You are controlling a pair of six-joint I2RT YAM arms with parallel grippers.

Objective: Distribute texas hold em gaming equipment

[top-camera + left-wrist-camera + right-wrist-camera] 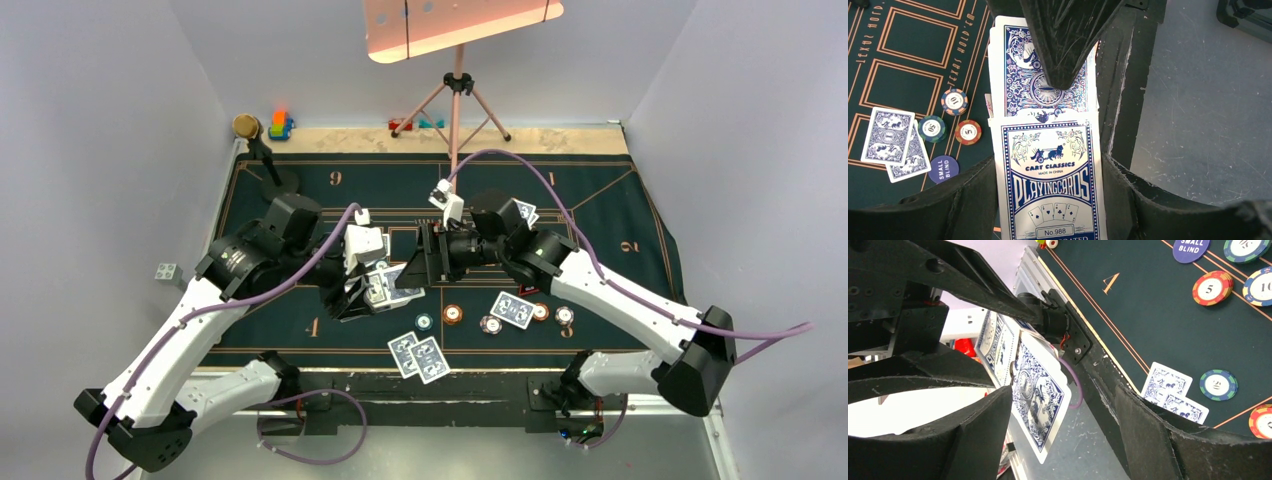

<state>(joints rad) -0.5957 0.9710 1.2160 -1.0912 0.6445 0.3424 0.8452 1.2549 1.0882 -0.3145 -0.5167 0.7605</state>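
Left gripper clamps the card box; right gripper gapes around its top card. Dealt pairs and chips lie out; more dealing likely remains.

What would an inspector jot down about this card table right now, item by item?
Surface: dark green poker mat, orange lines, lying flat.
Job's things: face-down card pair at the near edge, another to its right; chips in a loose row beside them; small blind disc; card box.
Clutter: toy blocks and gold-topped stand at the far left corner.
Grippers: left pincer shut on the card box; right pincer open, cards between its fingers.
Cables: purple cable along each arm.
Surroundings: pale walls, tripod behind the mat.
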